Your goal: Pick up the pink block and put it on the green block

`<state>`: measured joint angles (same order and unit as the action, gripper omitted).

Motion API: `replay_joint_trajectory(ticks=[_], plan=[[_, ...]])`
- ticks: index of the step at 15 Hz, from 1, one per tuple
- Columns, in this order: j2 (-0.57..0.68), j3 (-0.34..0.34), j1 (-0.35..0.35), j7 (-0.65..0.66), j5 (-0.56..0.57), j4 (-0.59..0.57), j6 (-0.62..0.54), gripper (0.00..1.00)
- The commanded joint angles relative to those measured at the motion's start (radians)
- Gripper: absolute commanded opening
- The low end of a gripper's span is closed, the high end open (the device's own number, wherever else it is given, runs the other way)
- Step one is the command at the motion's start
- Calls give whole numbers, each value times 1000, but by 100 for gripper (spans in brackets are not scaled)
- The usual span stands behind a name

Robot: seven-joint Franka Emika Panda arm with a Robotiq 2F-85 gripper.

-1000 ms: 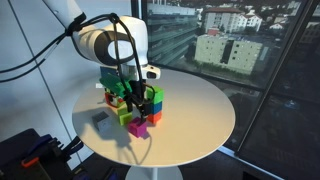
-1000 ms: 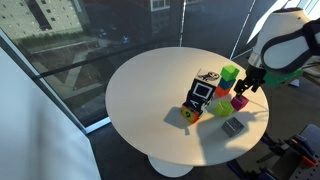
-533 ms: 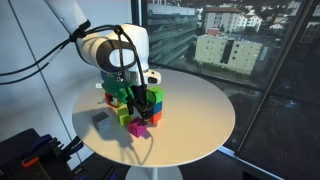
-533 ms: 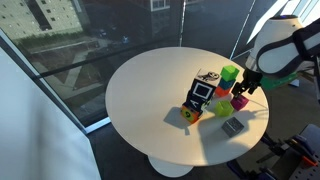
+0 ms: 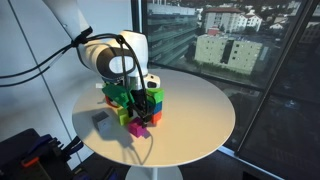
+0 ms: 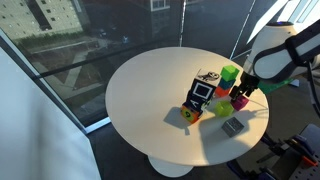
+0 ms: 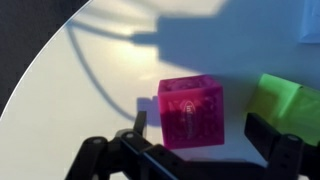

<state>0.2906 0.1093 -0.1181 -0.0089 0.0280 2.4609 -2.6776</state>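
Note:
The pink block lies on the white table, just below my gripper. The gripper is open, with one finger on each side of the block, and I see no contact. In both exterior views the pink block sits at the edge of a cluster of coloured cubes, with the gripper right above it. The green block sits in the cluster on top of a blue cube. A lime cube lies close beside the pink block.
The round white table has its edge not far from the cluster. A black-and-white patterned box stands in the cluster and a small grey object lies nearby. Large windows surround the table.
The arm has dropped slightly, bringing the open gripper closer over the pink block. The blocks have not moved.

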Motion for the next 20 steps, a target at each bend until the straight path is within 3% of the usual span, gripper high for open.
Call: replay_joint_trajectory(ticks=[1, 2, 3, 4, 9, 20], plan=[[25, -6, -10, -28, -15, -19, -19, 100], [30, -5, -9, -26, -13, -21, -22, 100], [34, -2, -7, -19, -9, -23, -23, 77], [37, -2, -6, -20, -7, -25, -21, 74], [23, 17, 14, 24, 15, -34, 24, 33], [-142, 29, 9, 23, 42, -44, 225, 30]])
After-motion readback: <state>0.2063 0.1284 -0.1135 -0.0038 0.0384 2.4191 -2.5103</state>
